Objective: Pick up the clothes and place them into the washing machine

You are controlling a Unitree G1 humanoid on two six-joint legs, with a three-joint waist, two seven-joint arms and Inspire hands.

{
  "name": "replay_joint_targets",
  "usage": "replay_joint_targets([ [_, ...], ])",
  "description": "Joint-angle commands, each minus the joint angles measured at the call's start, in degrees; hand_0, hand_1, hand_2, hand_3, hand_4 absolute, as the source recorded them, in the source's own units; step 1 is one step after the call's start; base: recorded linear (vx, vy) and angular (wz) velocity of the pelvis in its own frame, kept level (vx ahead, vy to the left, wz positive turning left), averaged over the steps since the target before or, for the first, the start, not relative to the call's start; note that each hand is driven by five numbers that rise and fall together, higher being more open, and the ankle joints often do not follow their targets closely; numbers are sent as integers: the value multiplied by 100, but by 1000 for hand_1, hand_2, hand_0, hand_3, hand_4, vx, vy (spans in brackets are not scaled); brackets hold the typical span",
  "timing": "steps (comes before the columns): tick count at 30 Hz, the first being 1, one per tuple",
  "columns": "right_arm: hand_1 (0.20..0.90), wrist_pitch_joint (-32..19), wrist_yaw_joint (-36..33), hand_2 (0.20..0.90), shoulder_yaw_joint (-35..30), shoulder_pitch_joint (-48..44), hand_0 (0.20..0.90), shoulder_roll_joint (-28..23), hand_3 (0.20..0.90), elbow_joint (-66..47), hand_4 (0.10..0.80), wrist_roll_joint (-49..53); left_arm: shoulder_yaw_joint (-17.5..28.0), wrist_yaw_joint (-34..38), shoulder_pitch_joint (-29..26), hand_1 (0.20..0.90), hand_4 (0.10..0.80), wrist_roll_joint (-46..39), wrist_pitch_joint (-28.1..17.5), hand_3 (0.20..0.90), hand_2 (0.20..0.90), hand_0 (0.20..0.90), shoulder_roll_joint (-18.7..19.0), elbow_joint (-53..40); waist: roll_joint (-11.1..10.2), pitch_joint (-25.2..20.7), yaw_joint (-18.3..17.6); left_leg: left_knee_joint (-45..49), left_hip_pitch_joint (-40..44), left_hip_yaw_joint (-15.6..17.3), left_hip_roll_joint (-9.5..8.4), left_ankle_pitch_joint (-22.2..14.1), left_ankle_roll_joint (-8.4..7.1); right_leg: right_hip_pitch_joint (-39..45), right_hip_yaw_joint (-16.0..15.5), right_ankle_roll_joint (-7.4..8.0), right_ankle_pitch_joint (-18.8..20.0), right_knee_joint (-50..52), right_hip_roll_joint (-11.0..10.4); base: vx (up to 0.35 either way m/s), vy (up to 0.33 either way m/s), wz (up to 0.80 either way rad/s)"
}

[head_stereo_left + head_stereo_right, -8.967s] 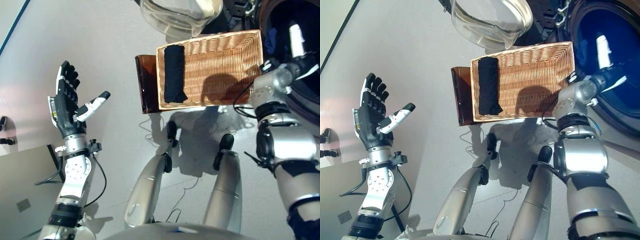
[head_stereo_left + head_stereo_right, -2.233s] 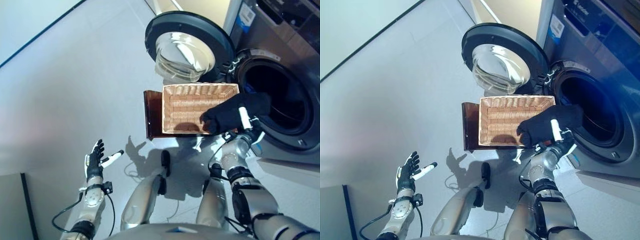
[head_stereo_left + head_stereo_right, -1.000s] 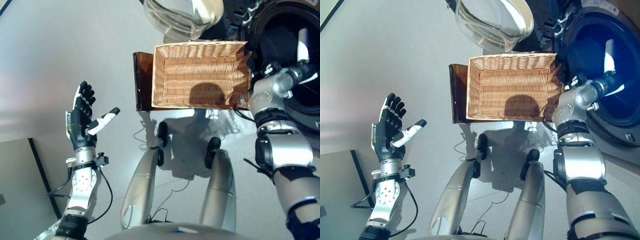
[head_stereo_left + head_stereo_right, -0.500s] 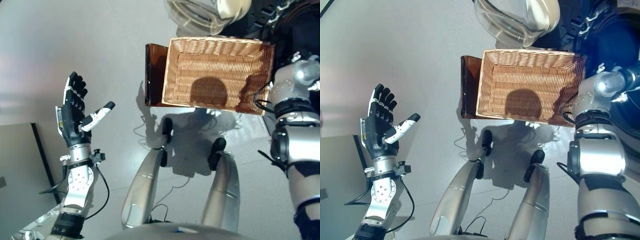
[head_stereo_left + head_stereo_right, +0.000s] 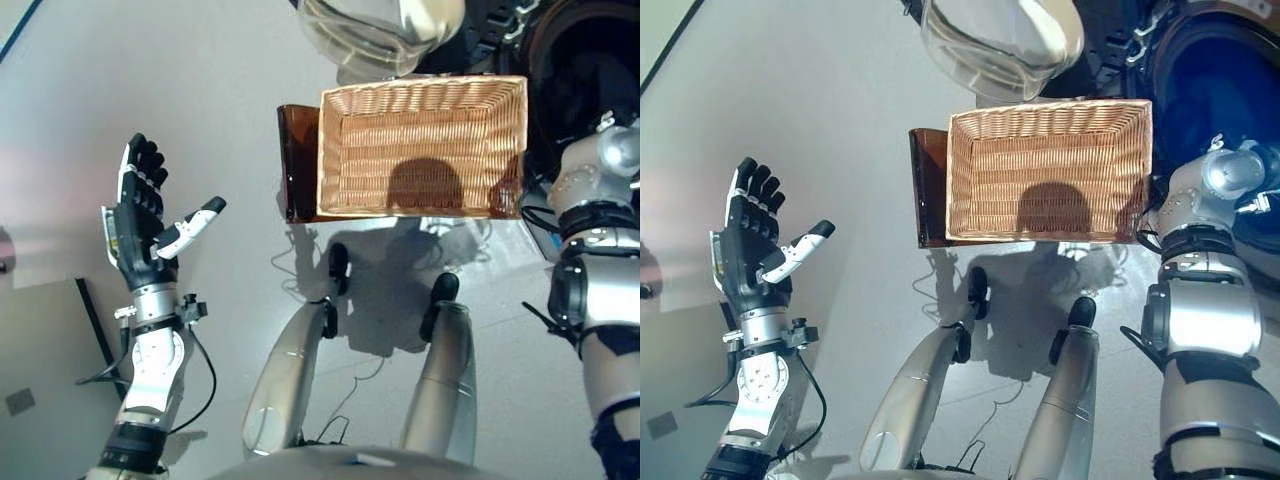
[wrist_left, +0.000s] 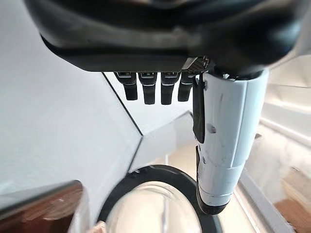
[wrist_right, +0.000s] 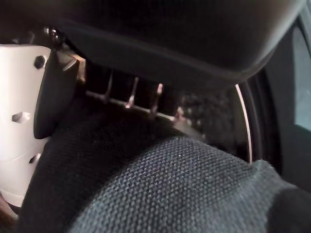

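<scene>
The wicker basket (image 5: 400, 140) rests on the dark brown box (image 5: 296, 165) and holds no clothes. My right arm (image 5: 598, 168) reaches past the basket's right end into the washing machine's dark drum (image 5: 1210, 90), which hides the hand in the eye views. In the right wrist view my right hand (image 7: 170, 34) has a dark woven garment (image 7: 165, 184) bunched against its palm, with the thumb (image 7: 22, 121) pressed to it. My left hand (image 5: 143, 225) is open and empty, raised at the left; its straight fingers (image 6: 148, 90) show in the left wrist view.
The machine's round glass door (image 5: 375, 30) hangs open just behind the basket. Light grey floor (image 5: 200, 90) spreads to the left. A grey panel (image 5: 45, 370) lies at the lower left.
The dark garment has gone from the basket into the drum with my right hand. Over the last second the camera and my right arm have shifted; the left hand stays raised.
</scene>
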Motion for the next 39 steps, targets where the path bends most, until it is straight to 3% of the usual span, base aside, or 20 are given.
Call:
replay_joint_targets([
  [1, 200, -371, 285, 200, 500, 13, 200, -313, 200, -298, 300, -284, 360, -14, 99, 900, 800, -238, -631, 900, 900, 900, 73, -634, 206, -385, -18, 395, -13, -167, -15, -863, -169, 496, -180, -385, 285, -1088, 446, 11, -4, -16],
  [3, 200, -368, 507, 200, 569, 175, 200, -37, 200, -365, 300, -239, 329, -64, 66, 900, 800, -264, -599, 900, 900, 900, 51, -598, 203, -353, -64, 355, 15, -81, 6, -723, -140, 497, -213, -405, 456, -1151, 472, -18, 9, -18],
  [7, 200, -440, 821, 200, 505, 717, 200, 641, 200, -547, 300, -102, 353, -148, 50, 900, 800, -341, -547, 900, 900, 900, -27, -451, 100, -525, -147, 167, 318, -72, -23, -874, -139, 736, -150, -343, 399, -1346, 499, 81, 23, -21],
  [9, 200, -461, 909, 200, 483, 972, 200, 911, 200, -648, 300, -79, 370, -210, 73, 900, 800, -409, -537, 900, 900, 900, -85, -392, 91, -552, -181, 88, 342, -5, -1, -710, -106, 769, -194, -367, 591, -1457, 493, -8, 35, -16],
  [15, 200, -524, 1281, 200, 588, 2389, 200, 1870, 200, -1831, 300, -301, 561, -394, 160, 900, 800, -570, -469, 900, 900, 900, -316, -188, -49, -791, -283, -266, 781, -26, -23, -646, -102, 1260, -301, -304, 735, -1886, 450, 57, 21, -2],
  [22, 200, -442, 1751, 200, 521, 3959, 200, 2385, 200, -3037, 300, -516, 472, -512, 191, 900, 800, -582, -375, 900, 900, 900, -626, 187, -313, -1029, -453, -595, 1628, -90, -53, -652, -117, 2241, -395, -190, 826, -2388, 384, 125, 2, 2],
  [29, 200, -28, 2265, 200, 607, 5208, 200, 2464, 200, -3531, 300, -851, 617, -500, 201, 900, 800, -630, -188, 900, 900, 900, -742, 501, -714, -1401, -578, -906, 2885, -86, 195, -665, -178, 3576, -532, -125, 769, -2924, 556, 118, -113, -16],
  [32, 200, 172, 2412, 200, 737, 5655, 200, 2558, 200, -3680, 300, -994, 704, -492, 234, 900, 800, -683, -66, 900, 900, 900, -809, 534, -912, -1583, -621, -958, 3303, -97, 439, -553, -294, 4138, -605, -165, 766, -3291, 713, 95, -250, -4],
  [35, 200, 286, 2634, 200, 852, 6136, 200, 2685, 200, -3967, 300, -997, 708, -579, 363, 900, 800, -636, 76, 900, 900, 900, -882, 554, -1089, -1722, -612, -681, 3420, -139, 639, -200, -389, 4677, -623, -253, 778, -3685, 882, 69, -272, -7],
  [36, 200, 366, 2751, 200, 870, 6381, 200, 2683, 200, -4059, 300, -1044, 709, -627, 412, 900, 800, -617, 157, 900, 900, 900, -920, 598, -1177, -1813, -580, -297, 3386, -152, 708, 171, -447, 4982, -669, -297, 830, -3906, 912, 100, -283, -9],
  [39, 200, 465, 2892, 200, 854, 6767, 200, 2685, 200, -4251, 300, -999, 596, -710, 489, 900, 800, -635, 222, 900, 900, 900, -985, 731, -1252, -1885, -640, 158, 3383, -11, 680, 355, -477, 5382, -784, -362, 866, -4143, 914, 66, -204, 17],
])
